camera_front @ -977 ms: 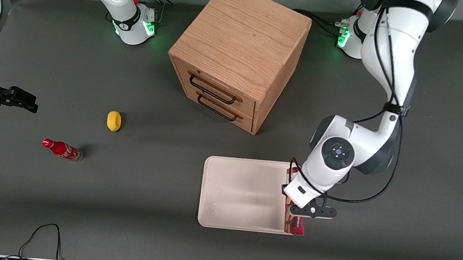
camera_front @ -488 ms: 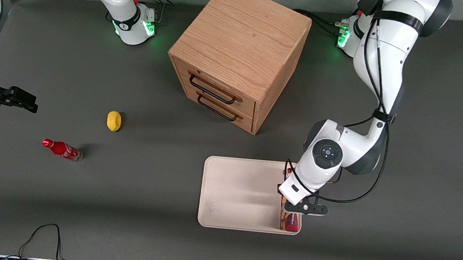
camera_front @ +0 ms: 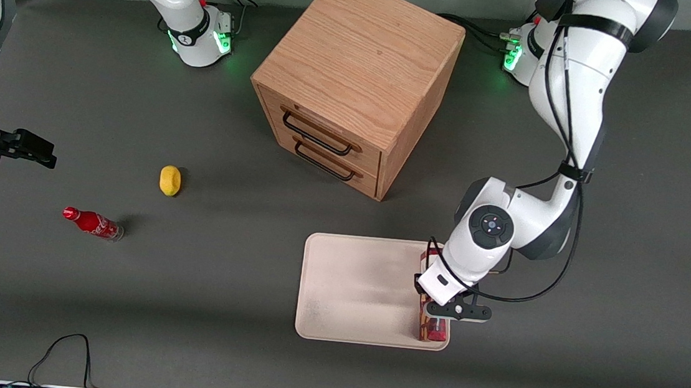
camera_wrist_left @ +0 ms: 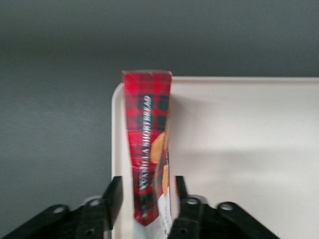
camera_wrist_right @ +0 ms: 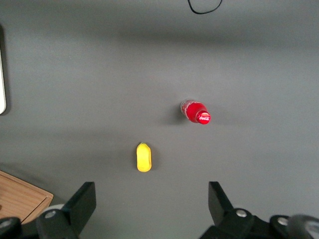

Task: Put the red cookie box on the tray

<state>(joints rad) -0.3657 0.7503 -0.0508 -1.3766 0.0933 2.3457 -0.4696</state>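
Note:
The red cookie box lies in the cream-white tray, along the tray's rim at the working arm's end. In the left wrist view the box shows red tartan, white lettering and cookie pictures, just inside the tray's rim. My left gripper hovers over the box's middle. In the wrist view the gripper straddles the box, open, with a narrow gap between each of the fingers and the box's sides. The box's part under the wrist is hidden in the front view.
A wooden two-drawer cabinet stands farther from the front camera than the tray. A yellow lemon and a small red cola bottle lie toward the parked arm's end; both also show in the right wrist view, lemon and bottle.
The gripper lowered the box a little, into the tray. The box now rests in the tray.

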